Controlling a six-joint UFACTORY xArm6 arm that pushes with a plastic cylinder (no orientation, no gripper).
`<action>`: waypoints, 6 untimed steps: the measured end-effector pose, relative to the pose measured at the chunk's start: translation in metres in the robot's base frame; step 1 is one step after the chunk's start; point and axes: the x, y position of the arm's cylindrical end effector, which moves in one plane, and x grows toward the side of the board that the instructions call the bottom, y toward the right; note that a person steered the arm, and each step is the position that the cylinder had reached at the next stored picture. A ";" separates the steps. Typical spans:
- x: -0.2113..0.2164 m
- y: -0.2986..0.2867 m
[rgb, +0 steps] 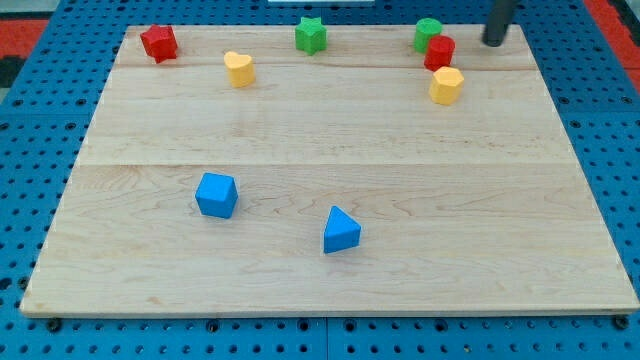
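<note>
My tip (494, 42) stands at the board's far right corner, about two o'clock from the board's middle; it is a bare rod with nothing to open or close, it holds nothing, and it touches no block. Nearest to it, at its nine o'clock, is a tight cluster: the green cylinder (428, 33), the red cylinder (439, 51) touching it at about five o'clock, and the yellow block (446, 85), many-sided as far as I can tell, just below the red one. Going on toward nine o'clock along the far edge come the green star (311, 35), the yellow heart (239, 68) and the red star (158, 42) near the far left corner. Well apart from all these, at about eight o'clock from the middle, sits the blue cube (216, 194), and at six o'clock the blue wedge (341, 230). The blocks look small, light and rigid, so I judge they would slide readily on the smooth wood (340, 140) and turn if pushed off-centre; a flat face square to the rod seems the safest contact. The clustered three would likely move together. The far-edge blocks lie close to the rim with blue pegboard (40, 110) beyond, while the widest open room is the middle band and the right half
</note>
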 end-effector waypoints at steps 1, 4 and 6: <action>0.044 -0.069; 0.228 -0.081; 0.345 -0.203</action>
